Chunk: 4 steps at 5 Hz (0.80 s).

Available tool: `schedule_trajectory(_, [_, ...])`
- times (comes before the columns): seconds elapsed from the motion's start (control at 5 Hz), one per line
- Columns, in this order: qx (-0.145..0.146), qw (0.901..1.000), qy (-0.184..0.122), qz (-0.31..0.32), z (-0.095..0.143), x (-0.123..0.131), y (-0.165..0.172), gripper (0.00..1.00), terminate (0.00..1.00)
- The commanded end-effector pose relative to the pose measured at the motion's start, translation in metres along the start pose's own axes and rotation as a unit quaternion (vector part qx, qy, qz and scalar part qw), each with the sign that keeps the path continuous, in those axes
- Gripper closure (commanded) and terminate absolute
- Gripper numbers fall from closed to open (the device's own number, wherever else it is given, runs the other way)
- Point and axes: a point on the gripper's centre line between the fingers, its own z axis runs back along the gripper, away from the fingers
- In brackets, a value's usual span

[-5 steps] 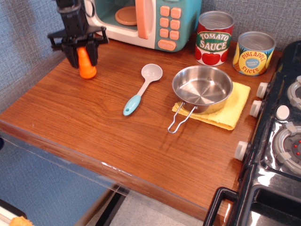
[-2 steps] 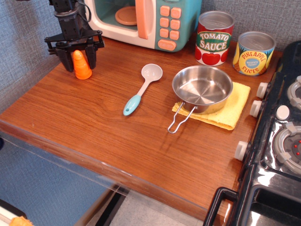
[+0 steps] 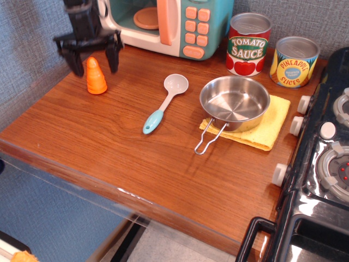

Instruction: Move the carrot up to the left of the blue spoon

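Observation:
The carrot (image 3: 96, 77), a bright orange ridged cone, stands upright on the wooden table (image 3: 109, 142) at the far left, well left of the blue spoon (image 3: 166, 102). The spoon lies with its pale bowl toward the back and its light blue handle end toward the front. My black gripper (image 3: 92, 59) is open, its two fingers spread wide on either side of the carrot's tip and lifted above it. It holds nothing.
A toy microwave (image 3: 169, 24) stands at the back, just right of the gripper. A steel pan (image 3: 234, 102) sits on a yellow cloth (image 3: 272, 123). A tomato sauce can (image 3: 248, 43) and a pineapple can (image 3: 294, 61) stand behind it. A black toy stove (image 3: 322, 164) fills the right.
The gripper set the carrot down upright on the table, opened its fingers and rose slightly. The carrot now stands free.

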Motion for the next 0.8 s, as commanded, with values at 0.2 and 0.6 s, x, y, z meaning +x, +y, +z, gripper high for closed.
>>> schedule_trajectory(0.2, [-0.016,0.9875,-0.086,-0.131,0.078,-0.033,-0.043,0.0,0.0])
schedule_trajectory(0.6, [-0.001,0.9752,-0.071,-0.209,0.073,-0.045,-0.057,0.0,0.0])
